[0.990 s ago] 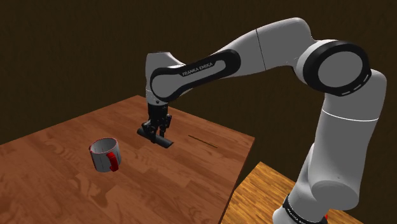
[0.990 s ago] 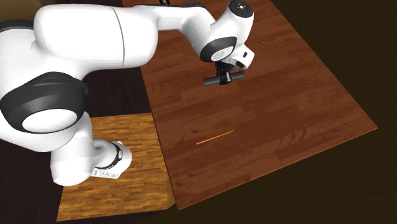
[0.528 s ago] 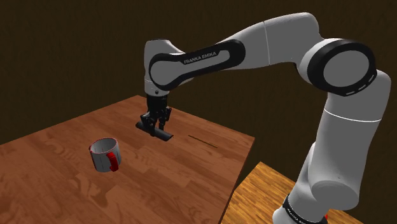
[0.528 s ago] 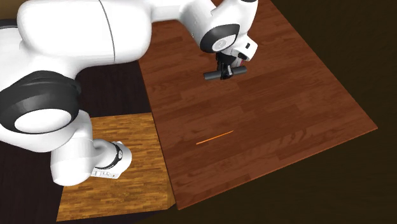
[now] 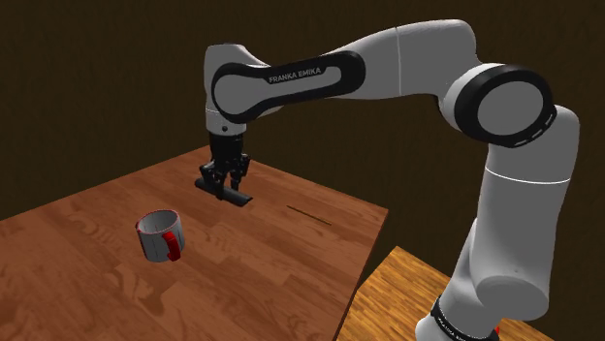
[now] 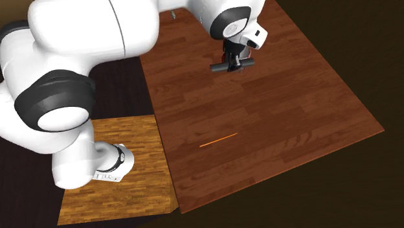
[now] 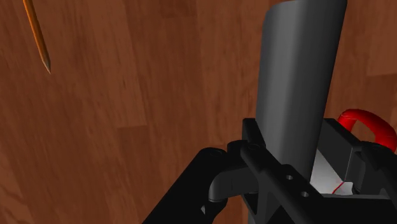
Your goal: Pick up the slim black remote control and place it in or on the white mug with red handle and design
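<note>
One remote aloft, mug off to its flank

We see the pincer (image 5: 224,184) pinching the slim dark remote (image 5: 242,198) near its middle, well clear above the bench (image 5: 97,281). The remote's long axis lies about level and crosswise to the fingers. The white mug (image 5: 159,235) with its red handle sits on the bench below the pincer and well apart, past one finger rather than off the remote's end. We judge that the carry must go sideways and down to reach the mug's mouth.
</note>
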Controlling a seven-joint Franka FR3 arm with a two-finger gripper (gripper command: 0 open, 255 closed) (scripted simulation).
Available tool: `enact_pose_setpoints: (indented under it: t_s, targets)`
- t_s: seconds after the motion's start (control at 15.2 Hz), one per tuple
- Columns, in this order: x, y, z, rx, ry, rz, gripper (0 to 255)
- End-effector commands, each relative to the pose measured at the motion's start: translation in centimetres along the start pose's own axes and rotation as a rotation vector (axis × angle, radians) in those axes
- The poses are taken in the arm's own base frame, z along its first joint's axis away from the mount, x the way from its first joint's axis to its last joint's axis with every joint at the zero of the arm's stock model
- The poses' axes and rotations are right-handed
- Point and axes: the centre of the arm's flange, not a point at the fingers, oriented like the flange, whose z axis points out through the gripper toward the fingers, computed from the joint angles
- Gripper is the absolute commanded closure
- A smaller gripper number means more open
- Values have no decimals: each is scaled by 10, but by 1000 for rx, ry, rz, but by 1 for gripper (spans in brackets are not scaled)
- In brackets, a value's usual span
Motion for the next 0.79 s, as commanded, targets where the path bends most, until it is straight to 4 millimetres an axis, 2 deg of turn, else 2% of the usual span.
enact_pose_setpoints:
  t_s: [0.0, 0.66, 0.73]
  targets:
    - [11, -21, 1, 0, 0, 1, 255]
    - [84, -129, 16, 0, 0, 1, 255]
    - [84, -128, 21, 0, 0, 1, 255]
